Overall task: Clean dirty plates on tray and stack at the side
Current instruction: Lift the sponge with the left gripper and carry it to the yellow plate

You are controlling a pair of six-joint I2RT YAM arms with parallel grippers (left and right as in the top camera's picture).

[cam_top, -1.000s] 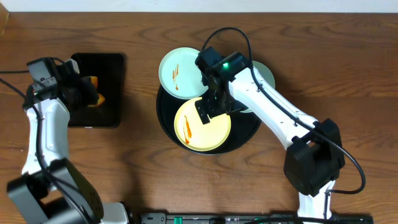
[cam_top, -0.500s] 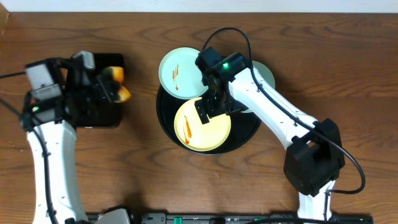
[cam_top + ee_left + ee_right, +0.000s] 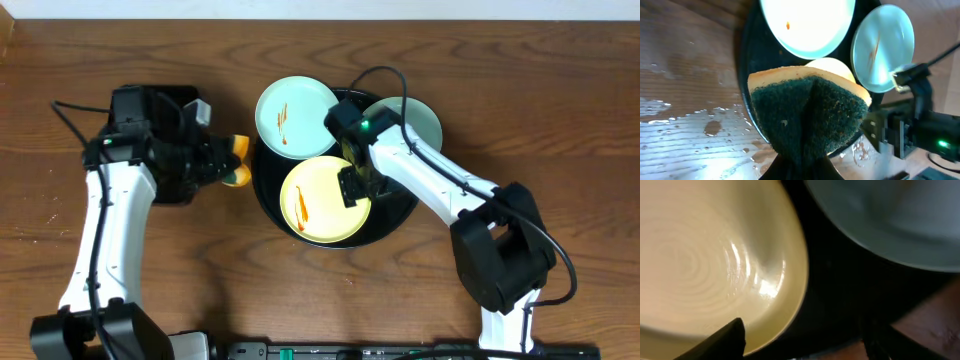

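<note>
The left gripper [image 3: 229, 166] is pinching a sponge [image 3: 810, 107] by its lower edge, green scouring face towards the wrist camera, and the pinch is folding it into a crease. It is hovering just off the tray's [image 3: 266, 182] left rim. The right gripper [image 3: 803, 342] is closing, with one finger over the yellow plate [image 3: 318, 200] and the other over bare tray. The plate's right rim is running between them, and neither pad is visibly touching it.

The yellow plate is lying at the tray's near centre, an orange streak [image 3: 300, 207] on its left half. One mint plate [image 3: 291, 115], streaked too, is overhanging the tray's far-left rim. The other [image 3: 415, 122] is overhanging the far-right rim, partly under the right arm.

By my reading the wipe is about to begin, with nothing cleaned or stacked. Jaws closing on so shallow a bite of a glossy rim could be letting the plate slide or tip under sponge pressure. Droplets [image 3: 715, 127] on the table [image 3: 670, 75] are suggesting a wet sponge, which would worsen that. Gripped by one edge, the sponge could buckle instead of scrubbing. With both arms working this close to the tray they could clash, and a sweep in from the left could nudge the far-left plate off the rim
</note>
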